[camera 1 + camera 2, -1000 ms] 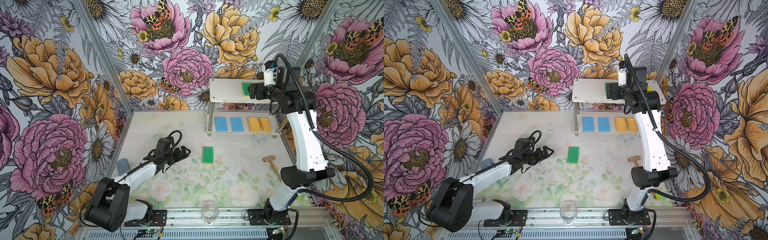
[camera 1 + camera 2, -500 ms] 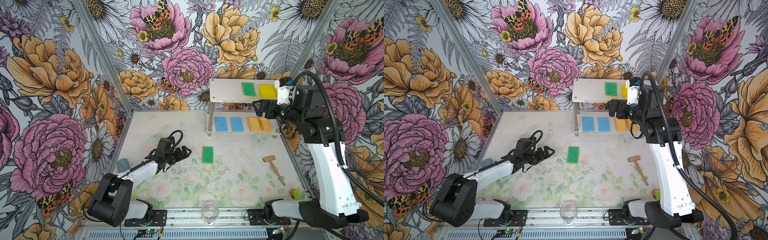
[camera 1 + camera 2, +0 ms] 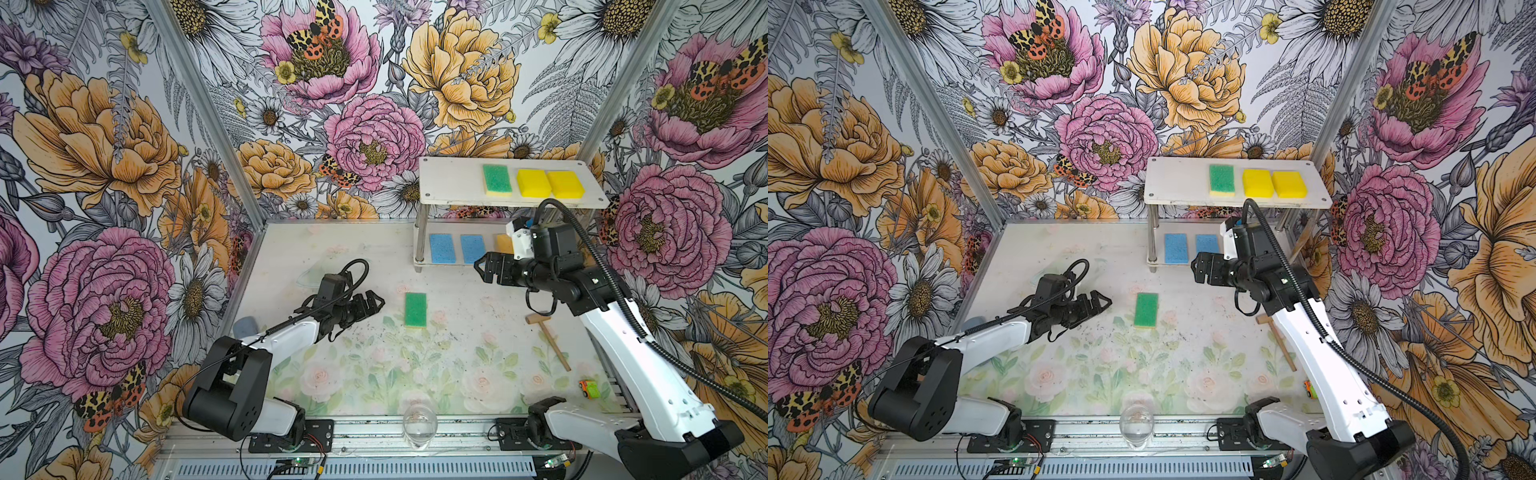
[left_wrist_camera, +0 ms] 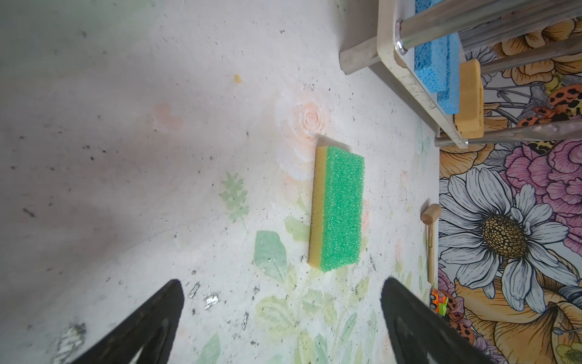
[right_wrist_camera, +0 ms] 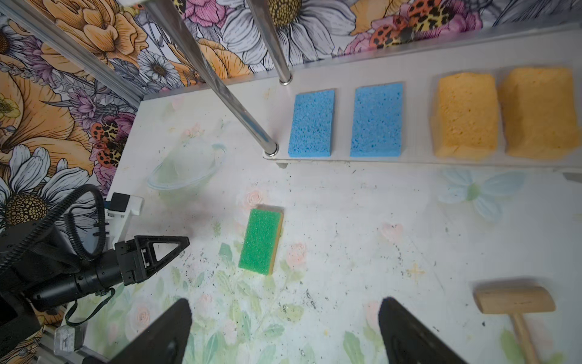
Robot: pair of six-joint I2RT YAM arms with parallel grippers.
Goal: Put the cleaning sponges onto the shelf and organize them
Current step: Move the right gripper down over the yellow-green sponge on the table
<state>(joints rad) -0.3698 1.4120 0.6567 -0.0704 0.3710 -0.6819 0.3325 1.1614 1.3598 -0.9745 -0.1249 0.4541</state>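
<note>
A clear glass (image 3: 419,428) stands at the front edge of the table (image 3: 457,374). Farther in, the left gripper (image 3: 376,302) sits low over the table, its jaws spread wide and empty. It points at the loose green-topped sponge (image 3: 415,309), which lies flat, green side up, clear of the fingers. A wooden mallet (image 3: 548,338) lies to the right. Beyond, the right gripper (image 3: 482,268) hangs before the shelf (image 3: 453,183), jaws likewise apart and holding nothing. The lower board carries 2 blue sponges (image 3: 442,248) and 2 orange-yellow sponges (image 5: 466,115). The upper board carries 1 shelved green-topped sponge (image 3: 497,179) beside 2 bright yellow sponges (image 3: 533,183).
</note>
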